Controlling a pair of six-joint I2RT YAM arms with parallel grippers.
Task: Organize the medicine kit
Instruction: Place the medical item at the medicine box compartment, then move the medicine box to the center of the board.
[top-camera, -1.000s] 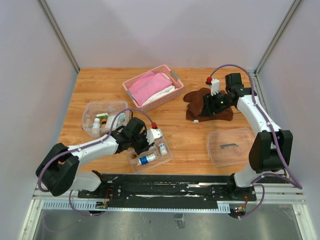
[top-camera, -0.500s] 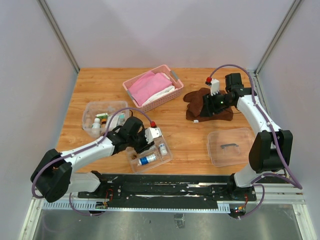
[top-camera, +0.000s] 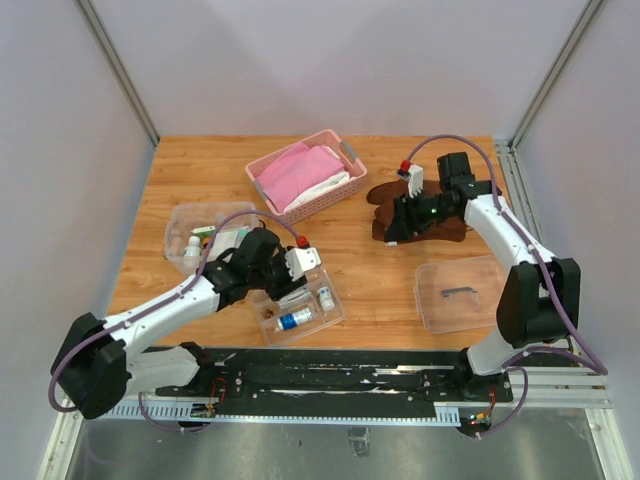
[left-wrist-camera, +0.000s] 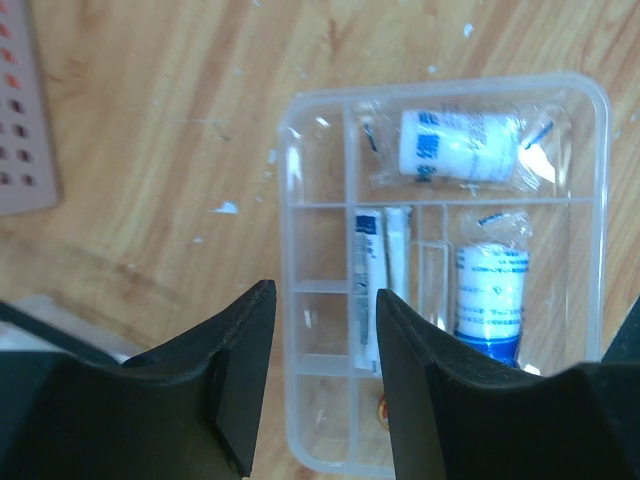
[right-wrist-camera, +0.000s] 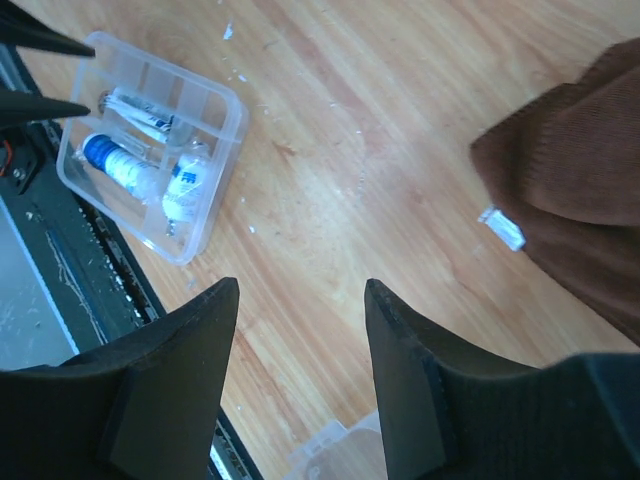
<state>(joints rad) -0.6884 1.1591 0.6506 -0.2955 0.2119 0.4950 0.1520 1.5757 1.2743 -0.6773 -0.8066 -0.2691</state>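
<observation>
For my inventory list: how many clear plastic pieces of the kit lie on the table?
3: the clear box at the left, the divided tray at front centre, the lid with a dark handle at front right. I see no others.

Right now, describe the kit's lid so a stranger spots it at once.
Start at the front right corner of the wooden table. The lid lies flat there, nearer than the brown cloth. Unlike the divided tray, it carries a dark handle.

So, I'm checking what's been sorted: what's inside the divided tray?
Inside the divided tray: a wrapped white bottle, a blue-and-white bottle, flat white packets and a small round orange-brown item. The left gripper covers part of the remaining compartments.
</observation>
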